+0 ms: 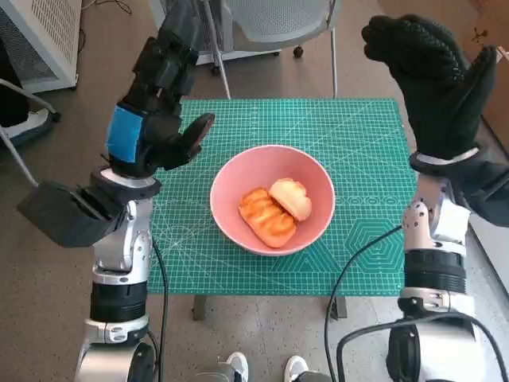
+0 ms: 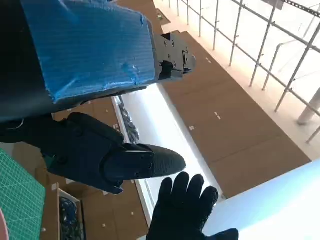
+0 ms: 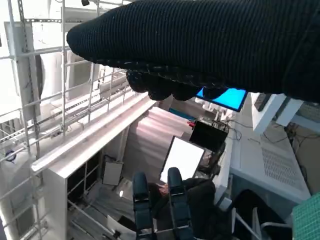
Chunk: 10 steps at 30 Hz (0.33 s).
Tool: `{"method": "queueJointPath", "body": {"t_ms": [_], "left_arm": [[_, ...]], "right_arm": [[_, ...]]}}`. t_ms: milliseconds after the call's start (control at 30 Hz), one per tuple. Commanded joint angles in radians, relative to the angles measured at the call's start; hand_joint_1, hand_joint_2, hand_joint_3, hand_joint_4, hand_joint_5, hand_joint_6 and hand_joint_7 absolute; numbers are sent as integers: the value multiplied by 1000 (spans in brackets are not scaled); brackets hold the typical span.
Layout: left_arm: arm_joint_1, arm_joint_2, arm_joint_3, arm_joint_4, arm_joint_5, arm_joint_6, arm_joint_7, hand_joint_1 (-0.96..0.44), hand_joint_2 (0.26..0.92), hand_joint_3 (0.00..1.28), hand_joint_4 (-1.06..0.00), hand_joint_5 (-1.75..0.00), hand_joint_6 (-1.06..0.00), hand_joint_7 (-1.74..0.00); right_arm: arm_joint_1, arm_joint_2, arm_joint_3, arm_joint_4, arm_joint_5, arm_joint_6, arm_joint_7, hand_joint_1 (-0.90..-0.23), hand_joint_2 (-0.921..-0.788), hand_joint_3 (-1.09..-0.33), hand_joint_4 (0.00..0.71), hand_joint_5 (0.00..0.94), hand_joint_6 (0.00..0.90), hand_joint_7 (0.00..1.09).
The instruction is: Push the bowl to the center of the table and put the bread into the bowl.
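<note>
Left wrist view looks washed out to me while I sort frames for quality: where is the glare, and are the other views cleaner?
Left wrist view: overexposed white band and corner beyond the left hand. Right wrist view: bright blown-out railings, glove dark. Head view: evenly lit, bowl and bread sharp.

Pink bowl [image 1: 272, 199] with bread [image 1: 274, 212] occupies desk [image 1: 358, 151] centre; bare mat on all sides. Both robot hands raised clear at desk's side edges.
</note>
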Motion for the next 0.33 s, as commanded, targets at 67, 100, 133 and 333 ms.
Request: {"method": "queueJointPath", "body": {"t_ms": [67,100,133,333], "left_arm": [[-27,6,0,14,-12,-19,-16,-640,921,397,-11,-5,-131,-20],[-28,6,-1,14,-13,-20,-18,-636,921,397,-11,-5,-129,-19],[-28,6,-1,15,-13,-20,-19,-634,921,397,-11,-5,-127,-19],[-29,3,-5,18,-8,-24,-22,-622,921,400,-6,-2,-116,-16]], "right_arm": [[31,0,4,-13,-9,7,-13,-652,-921,-739,338,9,434,2],[33,1,5,-16,-10,8,-15,-652,-921,-738,339,9,436,3],[35,1,6,-19,-11,9,-17,-652,-921,-738,339,9,437,3],[47,1,10,-39,-12,15,-27,-651,-921,-738,340,8,440,5]]}}
